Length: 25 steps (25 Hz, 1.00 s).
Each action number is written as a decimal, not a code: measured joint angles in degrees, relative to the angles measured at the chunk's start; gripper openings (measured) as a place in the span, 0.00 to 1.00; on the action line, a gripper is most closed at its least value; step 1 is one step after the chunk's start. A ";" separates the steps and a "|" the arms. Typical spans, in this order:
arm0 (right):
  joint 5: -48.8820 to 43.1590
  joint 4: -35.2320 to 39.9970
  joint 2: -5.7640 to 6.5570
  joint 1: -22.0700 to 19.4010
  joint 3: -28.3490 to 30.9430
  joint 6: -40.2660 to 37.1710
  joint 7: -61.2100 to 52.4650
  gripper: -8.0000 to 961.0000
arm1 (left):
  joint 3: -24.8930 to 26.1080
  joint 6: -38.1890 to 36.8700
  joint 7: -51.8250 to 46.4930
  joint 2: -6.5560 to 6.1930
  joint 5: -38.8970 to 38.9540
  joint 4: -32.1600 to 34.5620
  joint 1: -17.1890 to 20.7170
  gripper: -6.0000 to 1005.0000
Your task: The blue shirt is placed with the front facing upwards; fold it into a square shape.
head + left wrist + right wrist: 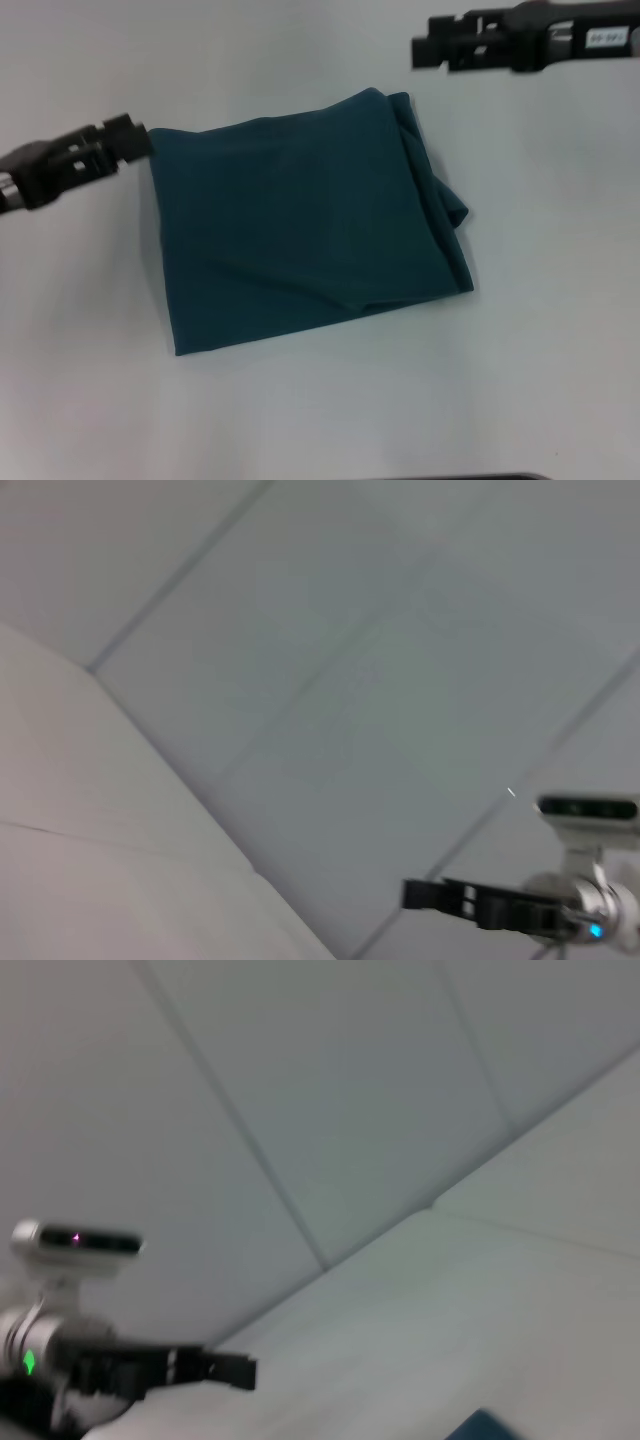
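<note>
Touching the blue shirt corner, left end effector.

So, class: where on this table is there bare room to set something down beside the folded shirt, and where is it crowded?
Bare table runs along the near edge below the blue shirt, and a broad patch lies to its right. The far left corner is crowded: the left gripper sits at the shirt's corner there. The right gripper hangs at the far right, apart from the shirt.
</note>
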State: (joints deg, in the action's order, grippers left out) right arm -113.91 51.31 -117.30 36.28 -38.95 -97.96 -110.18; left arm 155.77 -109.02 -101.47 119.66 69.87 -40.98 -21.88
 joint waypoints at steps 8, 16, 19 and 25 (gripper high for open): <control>1.61 -0.68 -2.41 -4.94 -1.62 -1.16 13.69 0.88 | -6.26 -0.92 7.41 0.32 -0.12 -0.21 4.66 0.92; 2.07 -3.50 -2.20 -10.10 -1.38 -3.98 15.09 0.98 | -9.07 -0.95 11.33 1.34 -1.15 -0.16 6.56 0.92; 2.08 -5.95 -2.19 -11.27 -1.17 -4.13 16.55 0.98 | -8.94 -0.78 11.36 1.83 -1.42 0.49 6.53 0.92; 1.79 -9.52 -2.13 -11.95 -1.52 -4.53 17.82 0.98 | -9.84 -0.57 15.47 1.98 -1.59 0.24 6.57 0.92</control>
State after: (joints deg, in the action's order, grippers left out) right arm -112.12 41.79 -119.43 24.33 -40.47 -102.49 -92.36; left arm 145.93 -109.59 -86.00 121.64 68.27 -40.74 -15.31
